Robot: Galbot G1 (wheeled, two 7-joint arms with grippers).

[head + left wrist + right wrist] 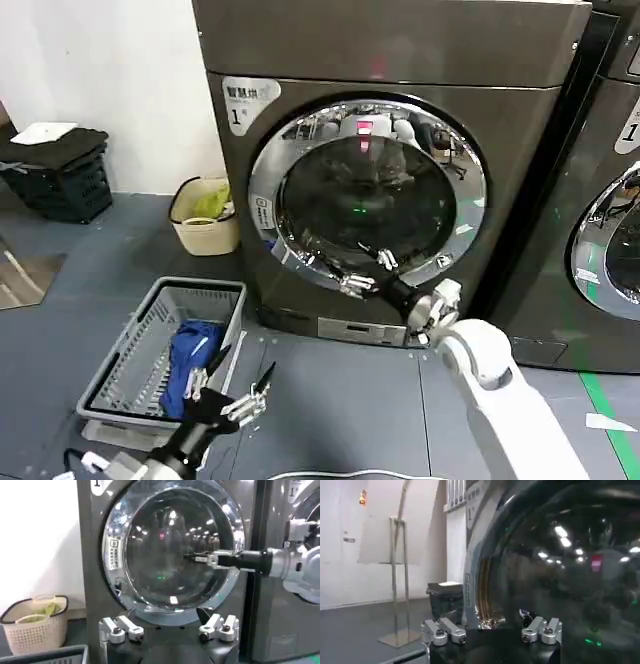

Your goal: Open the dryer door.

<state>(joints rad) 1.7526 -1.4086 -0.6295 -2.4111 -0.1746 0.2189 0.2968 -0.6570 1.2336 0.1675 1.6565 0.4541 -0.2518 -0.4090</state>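
Observation:
The dryer door (365, 195) is a wide chrome ring round dark domed glass, on the grey-brown machine with a "1" sticker (237, 115). My right gripper (367, 274) is open at the ring's lower edge, its fingers spread in front of the chrome. In the left wrist view the door (165, 545) faces me, with the right gripper (197, 557) reaching across its glass. Close up, the glass (570, 555) looms over the open right gripper (490, 630); whether the door is ajar I cannot tell. My left gripper (238, 385) hangs open and empty low over the floor, and its own view shows the left gripper (169, 630) well short of the door.
A grey laundry basket (150, 300) holding a blue cloth (190, 355) stands on the floor by the left arm. A beige basket (205, 225) sits left of the machine, a black crate (60, 175) farther left. A neighbouring machine (610, 200) stands on the right.

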